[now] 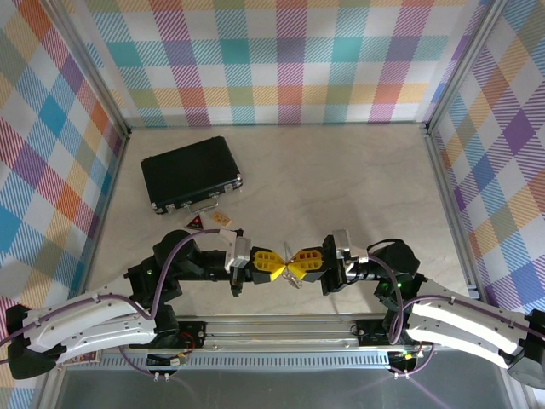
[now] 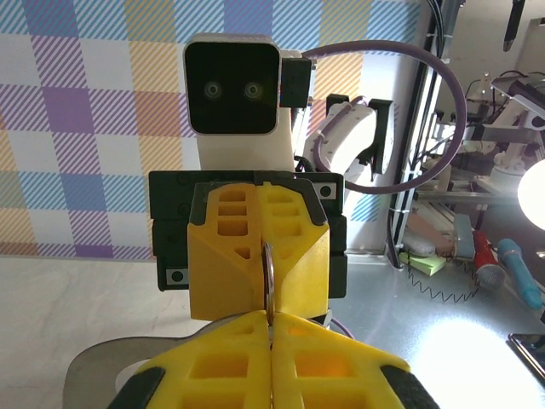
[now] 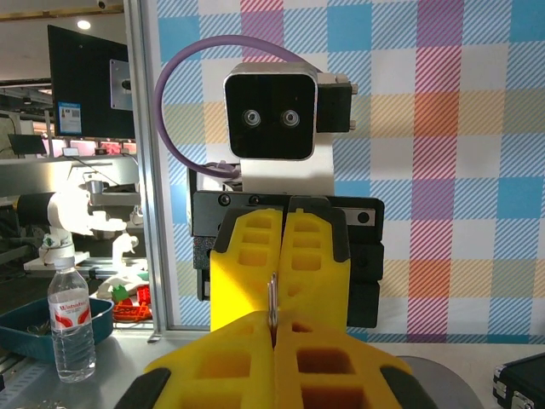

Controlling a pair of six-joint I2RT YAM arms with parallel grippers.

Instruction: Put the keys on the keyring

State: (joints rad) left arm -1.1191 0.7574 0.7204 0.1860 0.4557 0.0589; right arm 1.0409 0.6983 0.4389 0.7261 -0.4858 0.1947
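The keyring (image 2: pixel 267 281) is a thin grey metal loop, seen edge-on from both wrists. It is held up off the table (image 1: pixel 341 170), well in front of the black case (image 1: pixel 189 173) and off to its right. It is probably light, stiff and slick: bare wire that could twist or slide between hard plastic pads, and springy wherever it has to be pried open. The left gripper (image 1: pixel 279 266) is clenched on one side of the loop and the right gripper (image 1: pixel 301 264) on the opposite side. Their yellow fingertips meet nose to nose, with the wire running into both seams. A pinch across the flat of the loop, as here, looks the steadiest hold, whereas a grip on the rim alone would let it pivot. The key is likely tiny, light and rigid, best taken by its head so the hole is free; it seems to hang from the ring, just below where the grippers meet. A tan tag (image 1: pixel 223 220) and a dark triangular tag (image 1: pixel 194 223) lie just in front of the case.
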